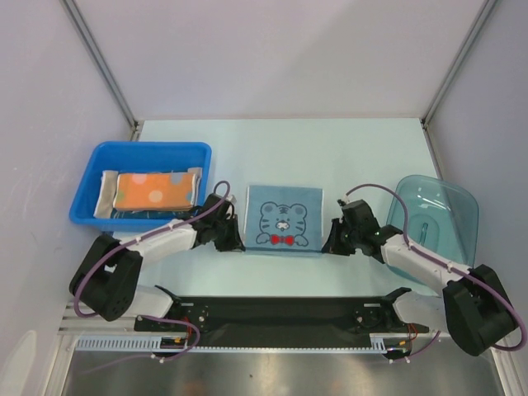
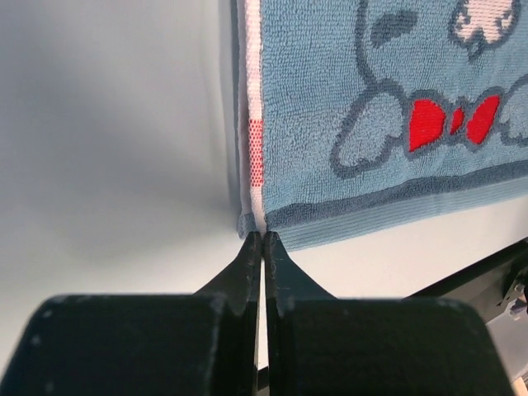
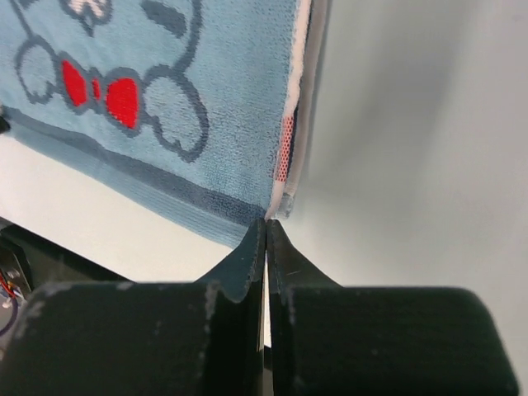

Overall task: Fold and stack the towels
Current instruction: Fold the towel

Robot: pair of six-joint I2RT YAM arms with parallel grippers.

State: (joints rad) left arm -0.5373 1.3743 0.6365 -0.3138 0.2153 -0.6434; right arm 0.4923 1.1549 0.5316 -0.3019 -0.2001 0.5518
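At the centre of the tabletop (image 1: 363,157): one light blue towel (image 1: 285,219), animal face and red bow uppermost, lying flat and square between the two arms.

Left pincer (image 2: 262,239): pressed together, tips touching the towel's near left corner. Whether any cloth is caught between them cannot be told.

Right pincer (image 3: 266,224): likewise pressed together, tips at the near right corner, with the same doubt.

Hazards, as judged:
- If either pair of tips holds only the selvedge, or nothing, a lift would raise one corner alone and the towel would skew or drag.
- Uneven travel of the two arms would give a crooked fold.
- The side edges show more than one layer, so a pinch may take the top layer only and peel it open.

Surroundings:
- Blue bin (image 1: 87,194), at the left, holding an orange dotted towel (image 1: 157,188) on top of paler cloth.
- Clear teal tub (image 1: 462,206), at the right, just behind the right arm.

Obstruction: the bin's right wall stands between the towel and the stack.
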